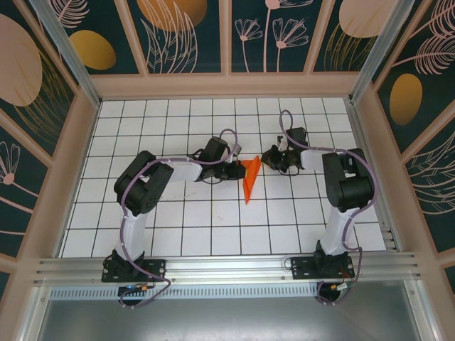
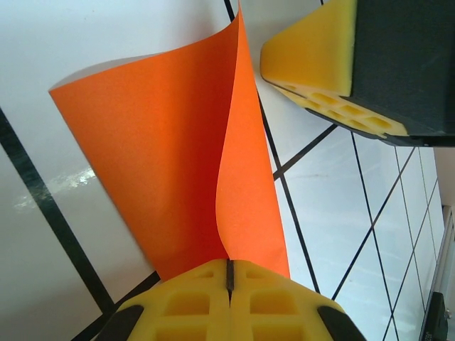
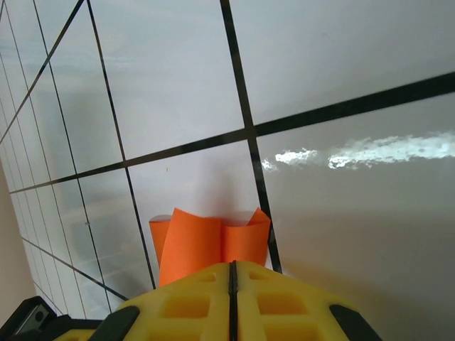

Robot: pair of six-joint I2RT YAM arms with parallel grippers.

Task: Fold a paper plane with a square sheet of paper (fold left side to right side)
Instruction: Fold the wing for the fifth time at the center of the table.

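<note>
- My left gripper (image 2: 229, 273) is clamped on the thin, bright orange sheet of paper (image 2: 163, 163), pads pressed together, at the sheet's 9 o'clock.
- My right gripper (image 3: 231, 273) pinches a curled edge at its 2 o'clock.
- The sheet lies mid-way across the white gridded table (image 1: 142, 234). It is a narrow wedge, wide at 12 o'clock and pointed at 6 o'clock, with one flap curling up.
</note>
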